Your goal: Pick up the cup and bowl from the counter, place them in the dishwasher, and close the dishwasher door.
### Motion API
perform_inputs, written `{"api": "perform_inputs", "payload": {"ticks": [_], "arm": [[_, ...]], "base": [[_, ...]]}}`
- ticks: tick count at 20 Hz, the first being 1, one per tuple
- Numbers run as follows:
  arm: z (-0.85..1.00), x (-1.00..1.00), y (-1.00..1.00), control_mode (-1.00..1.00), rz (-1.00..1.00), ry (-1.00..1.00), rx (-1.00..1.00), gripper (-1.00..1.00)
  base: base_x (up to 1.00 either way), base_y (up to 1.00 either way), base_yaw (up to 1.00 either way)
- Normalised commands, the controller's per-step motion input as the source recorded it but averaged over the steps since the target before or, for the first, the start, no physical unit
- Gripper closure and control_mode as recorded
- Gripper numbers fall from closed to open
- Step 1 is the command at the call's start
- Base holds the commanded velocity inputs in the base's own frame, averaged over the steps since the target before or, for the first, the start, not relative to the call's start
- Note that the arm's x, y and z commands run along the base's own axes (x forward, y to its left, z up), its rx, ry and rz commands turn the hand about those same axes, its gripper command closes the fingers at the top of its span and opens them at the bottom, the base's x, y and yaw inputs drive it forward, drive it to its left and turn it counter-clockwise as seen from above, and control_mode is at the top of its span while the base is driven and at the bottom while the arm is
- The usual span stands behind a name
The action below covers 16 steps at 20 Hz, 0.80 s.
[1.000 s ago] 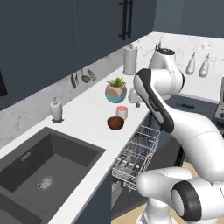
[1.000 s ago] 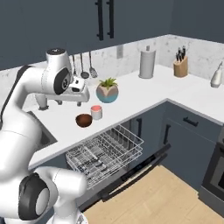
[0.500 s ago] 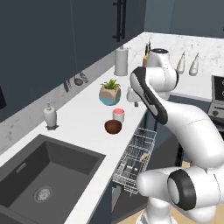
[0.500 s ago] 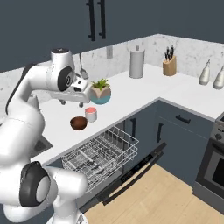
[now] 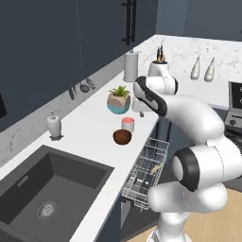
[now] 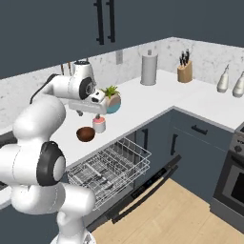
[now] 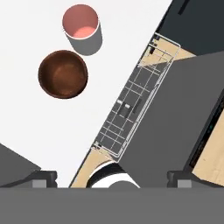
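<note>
The salmon-red cup stands on the white counter near its front edge. The dark reddish-brown bowl sits just beside it. My gripper hangs open over the counter, above the cup and bowl, with nothing between its fingers. Looking down from the hand, the cup and bowl lie at the upper left, apart from my gripper. The dishwasher door is folded down. The white wire rack is pulled out over it.
A plant pot stands just behind the cup. A soap dispenser is by the dark sink. A paper towel roll, knife block and bottles line the back. The oven is at the right.
The base has driven, so both base views have shifted and the counter corner looks nearer. The gripper stays open above the cup and bowl.
</note>
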Motion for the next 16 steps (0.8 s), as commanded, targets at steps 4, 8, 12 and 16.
{"api": "perform_inputs", "payload": {"ticks": [4, 8, 12, 16], "arm": [[-0.73, 0.53, 0.0, -1.0, 0.0, 0.0, 0.0, -1.0], [-0.7, 0.44, 0.07, -1.0, 0.0, 0.0, 0.01, -1.0], [-0.63, 0.43, 0.15, -1.0, 0.0, 0.0, 0.06, -1.0], [-0.54, 0.41, 0.29, -1.0, 0.0, 0.0, 0.05, -1.0]], "base": [[0.0, 0.0, 0.0], [0.0, 0.0, 0.0], [0.0, 0.0, 0.0], [0.0, 0.0, 0.0]]}}
